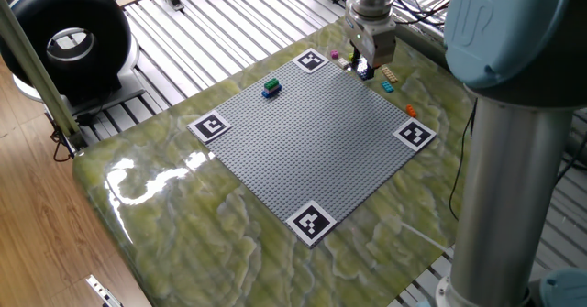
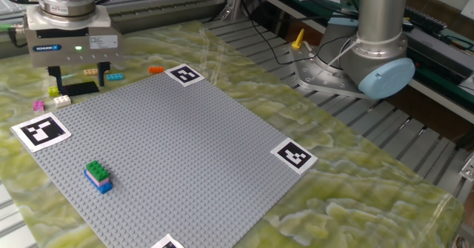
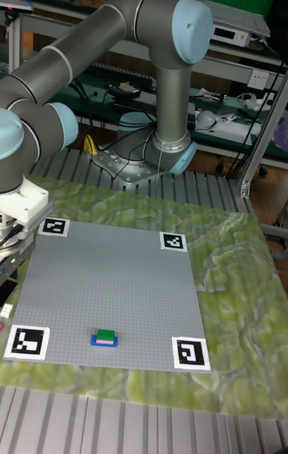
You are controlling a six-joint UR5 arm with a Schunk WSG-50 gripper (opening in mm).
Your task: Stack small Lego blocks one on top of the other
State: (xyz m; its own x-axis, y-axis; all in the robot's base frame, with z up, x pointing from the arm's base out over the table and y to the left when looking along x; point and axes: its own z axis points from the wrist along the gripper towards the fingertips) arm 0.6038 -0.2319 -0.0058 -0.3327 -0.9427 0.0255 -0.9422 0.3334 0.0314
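Small Lego blocks [image 2: 98,178] stacked green on blue, gripper [image 2: 76,78] jaws apart over loose bricks [image 2: 59,95], label unreadable

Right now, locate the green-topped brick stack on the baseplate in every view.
One fixed view: green-topped stack upper left of the baseplate, near its far-left edge.
The other fixed view: stack lower left, near the front edge.
Tall fixed view: stack bottom centre.
Shared landmark: it stands between two corner marker tags along one plate edge.
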